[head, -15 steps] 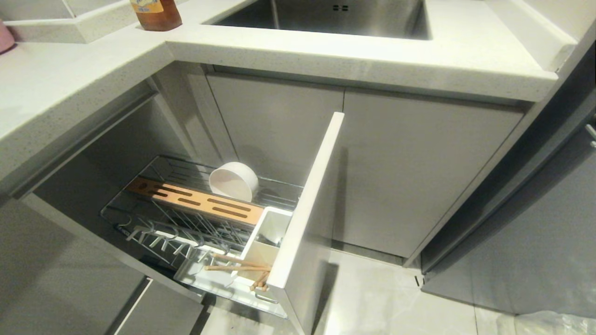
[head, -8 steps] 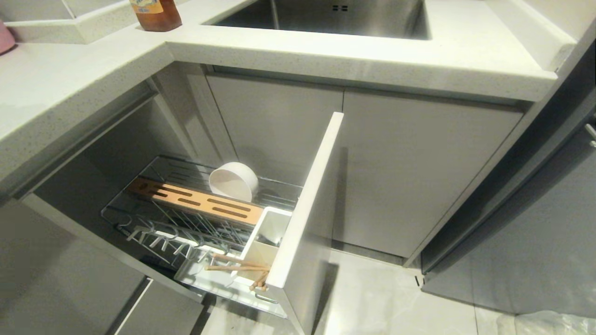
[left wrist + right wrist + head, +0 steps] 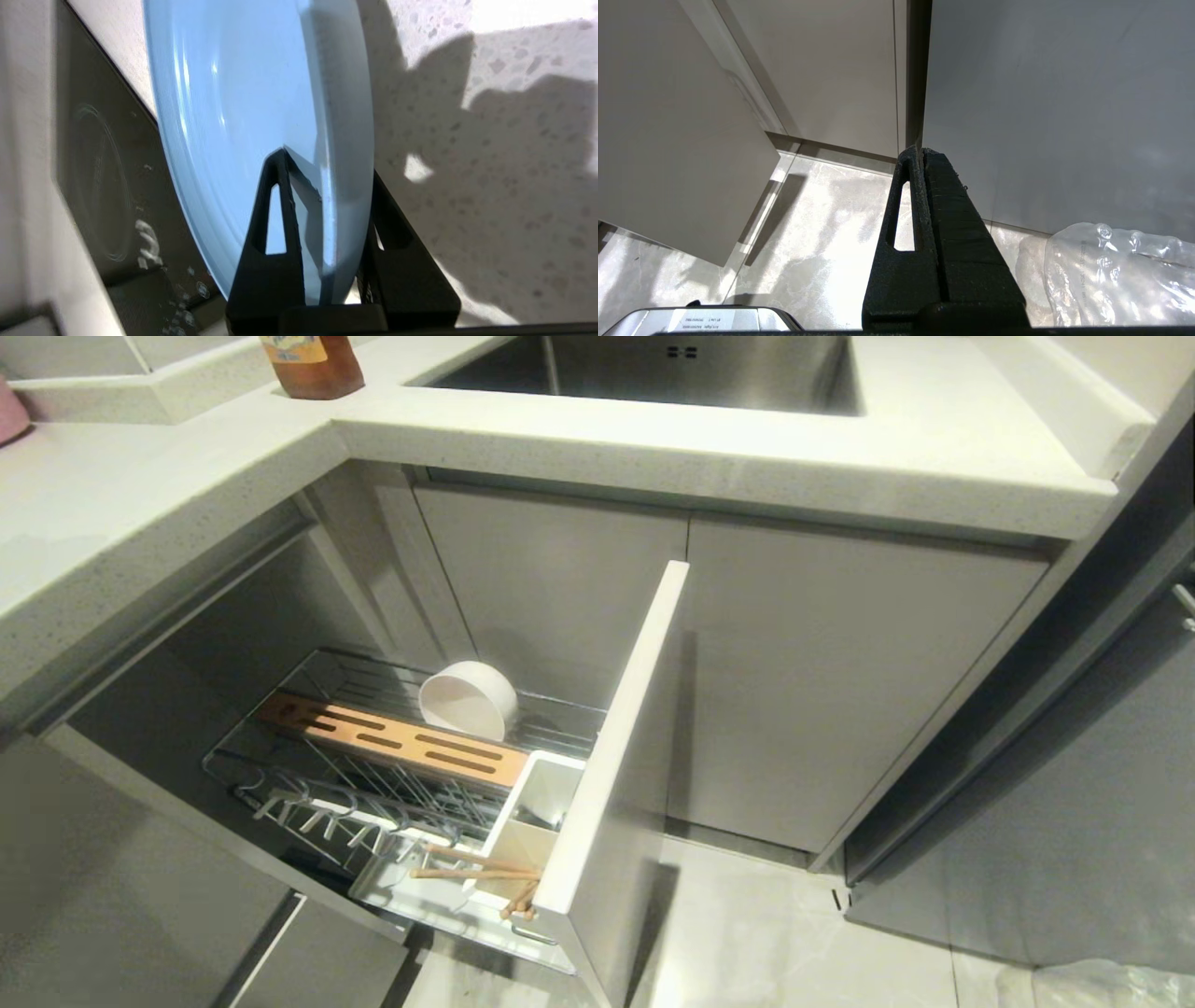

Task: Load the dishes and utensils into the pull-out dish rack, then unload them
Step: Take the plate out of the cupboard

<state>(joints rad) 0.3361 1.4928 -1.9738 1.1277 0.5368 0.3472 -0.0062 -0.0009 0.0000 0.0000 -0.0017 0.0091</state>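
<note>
Neither arm shows in the head view, but the left gripper (image 3: pixel 322 172) has its two black fingers (image 3: pixel 271 224) clamped on the rim of the light-blue plate (image 3: pixel 243 93), while the right gripper (image 3: pixel 920 151) hangs idle, its fingers pressed together and holding nothing.

The light-blue plate (image 3: pixel 243 107) is standing on edge above the speckled worktop (image 3: pixel 490 154). The cream bowl (image 3: pixel 470 698) is lying tipped in the pulled-out dish rack (image 3: pixel 373 793), chopsticks (image 3: pixel 481 870) resting across its white utensil box (image 3: pixel 532 821).
</note>
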